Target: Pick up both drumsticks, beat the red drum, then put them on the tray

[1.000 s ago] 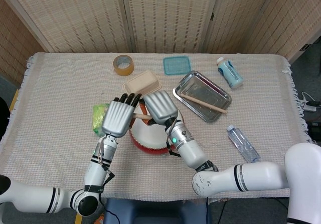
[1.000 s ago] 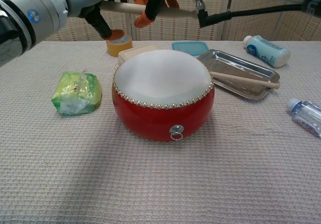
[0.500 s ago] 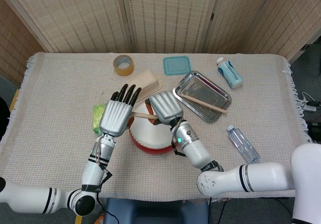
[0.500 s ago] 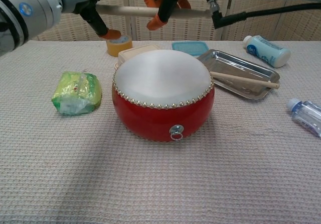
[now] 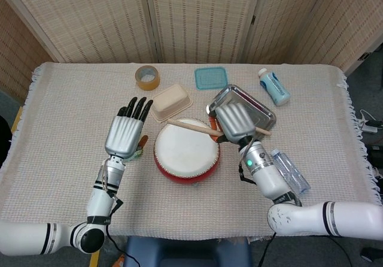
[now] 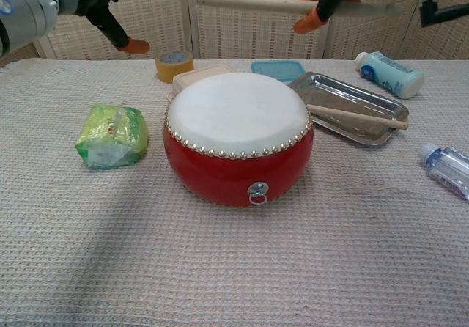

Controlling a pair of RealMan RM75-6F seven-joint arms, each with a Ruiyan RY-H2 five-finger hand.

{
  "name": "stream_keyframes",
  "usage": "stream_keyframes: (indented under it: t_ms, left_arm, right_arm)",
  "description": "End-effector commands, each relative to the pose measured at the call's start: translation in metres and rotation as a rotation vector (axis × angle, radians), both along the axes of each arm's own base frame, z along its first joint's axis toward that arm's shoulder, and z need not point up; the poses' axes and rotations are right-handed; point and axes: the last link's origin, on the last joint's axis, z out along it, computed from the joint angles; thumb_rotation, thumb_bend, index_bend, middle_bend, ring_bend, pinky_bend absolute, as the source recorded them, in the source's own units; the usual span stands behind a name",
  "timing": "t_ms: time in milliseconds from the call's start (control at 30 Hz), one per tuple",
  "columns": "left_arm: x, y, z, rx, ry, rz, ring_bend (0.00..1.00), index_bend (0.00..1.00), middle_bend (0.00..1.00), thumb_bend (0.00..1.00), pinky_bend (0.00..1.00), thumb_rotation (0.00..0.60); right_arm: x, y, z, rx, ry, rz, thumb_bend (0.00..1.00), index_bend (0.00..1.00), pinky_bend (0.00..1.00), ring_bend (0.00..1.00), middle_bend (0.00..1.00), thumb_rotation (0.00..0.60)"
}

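The right hand (image 5: 234,122) is clamped on a drumstick (image 5: 192,126), carried level and well above the bench (image 5: 72,99). Its free end reaches out to the hand's left, over the far edge of the red drum (image 5: 186,151). The stick is held flat, not tipped down, which suits carrying it across more than striking; with the hand sitting over the near end of the steel tray (image 5: 257,106), the aim is probably to lay it there.

A second drumstick (image 6: 357,116) already lies slantwise in that tray, just under and beyond the right hand, so this looks like the last stick to be set down. The one in hand would best go alongside it, not across it, or it may roll off the shallow rim.

The left hand (image 5: 124,134) holds nothing, its fingers straight and spread apart. It hangs off the drum's side, above a green packet (image 6: 112,135), clear of the right hand's path. A tan lidded box (image 5: 170,101) and a tape roll (image 5: 146,77) lie beyond its fingertips.
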Motion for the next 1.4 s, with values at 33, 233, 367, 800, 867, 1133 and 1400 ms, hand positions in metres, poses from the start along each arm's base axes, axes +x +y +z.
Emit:
stream_keyframes:
  t_ms: [33, 233, 367, 800, 867, 1133, 1400]
  left_arm:
    - [-0.011, 0.003, 0.005, 0.011, -0.009, 0.019, 0.03, 0.0, 0.05, 0.3, 0.24, 0.6]
    - [-0.034, 0.004, 0.016, 0.028, -0.062, 0.057, 0.03, 0.0, 0.06, 0.3, 0.25, 0.6]
    - [-0.049, 0.001, 0.025, 0.042, -0.087, 0.069, 0.03, 0.0, 0.06, 0.3, 0.25, 0.6]
    - [-0.079, -0.006, 0.028, 0.033, -0.09, 0.079, 0.03, 0.0, 0.07, 0.3, 0.25, 0.6]
    - [-0.083, -0.006, 0.029, 0.033, -0.097, 0.084, 0.03, 0.0, 0.07, 0.3, 0.25, 0.6]
    - [-0.095, -0.007, 0.032, 0.034, -0.114, 0.105, 0.03, 0.0, 0.07, 0.3, 0.25, 0.6]
    - [-0.107, -0.005, 0.038, 0.047, -0.132, 0.132, 0.03, 0.0, 0.07, 0.3, 0.25, 0.6]
  right_arm:
    - [-0.026, -0.003, 0.011, -0.021, 0.016, -0.041, 0.24, 0.95, 0.74, 0.72, 0.82, 0.6]
    - [-0.08, -0.028, 0.017, -0.068, 0.028, -0.16, 0.24, 0.95, 0.74, 0.72, 0.82, 0.6]
    - [-0.119, -0.05, 0.002, -0.078, 0.094, -0.221, 0.24, 0.95, 0.74, 0.72, 0.82, 0.6]
    - [-0.174, -0.097, -0.062, -0.079, 0.327, -0.234, 0.24, 0.93, 0.74, 0.71, 0.82, 0.6]
    - [-0.178, -0.101, -0.07, -0.08, 0.349, -0.232, 0.24, 0.92, 0.74, 0.71, 0.82, 0.6]
    - [-0.176, -0.117, -0.088, -0.101, 0.332, -0.228, 0.23, 0.85, 0.73, 0.66, 0.82, 0.6]
    - [-0.172, -0.128, -0.101, -0.064, 0.348, -0.257, 0.23, 0.32, 0.52, 0.32, 0.44, 0.6]
